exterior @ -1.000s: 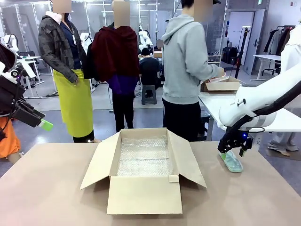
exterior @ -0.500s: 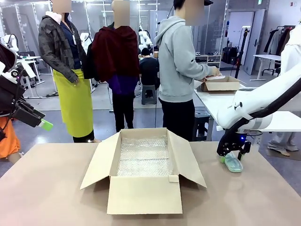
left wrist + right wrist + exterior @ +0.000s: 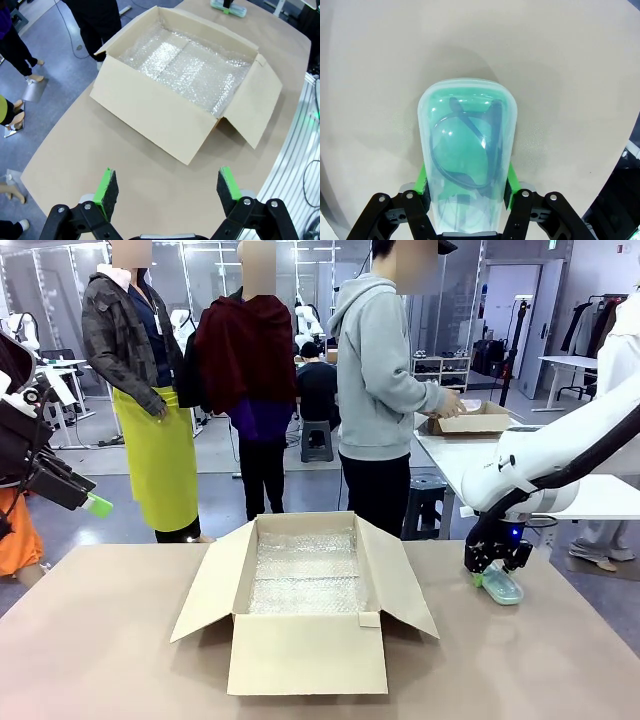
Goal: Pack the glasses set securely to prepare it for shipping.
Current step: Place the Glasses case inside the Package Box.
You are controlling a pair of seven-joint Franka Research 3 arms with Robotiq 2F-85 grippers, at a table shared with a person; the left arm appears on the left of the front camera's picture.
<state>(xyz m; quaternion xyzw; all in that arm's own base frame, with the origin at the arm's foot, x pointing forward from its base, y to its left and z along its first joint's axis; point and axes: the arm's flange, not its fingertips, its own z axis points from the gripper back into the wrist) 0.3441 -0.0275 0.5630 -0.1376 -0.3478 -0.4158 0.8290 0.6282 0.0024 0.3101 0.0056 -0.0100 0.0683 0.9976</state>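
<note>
Mint-green clear plastic glasses case is being squeezed by the right gripper. Next it is needing a steady lift into the brown cardboard box.

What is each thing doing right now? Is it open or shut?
Box: open, flaps spread out.
Bubble wrap: lying flat inside the box.
Green glasses case: shut, lying on the table, glasses inside.
Right fingers: shut on the green glasses case.
Left fingers: open, holding nothing.

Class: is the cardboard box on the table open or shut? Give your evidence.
Open: the cardboard box has its flaps spread outward, exposing the bubble wrap lining its floor.
</note>
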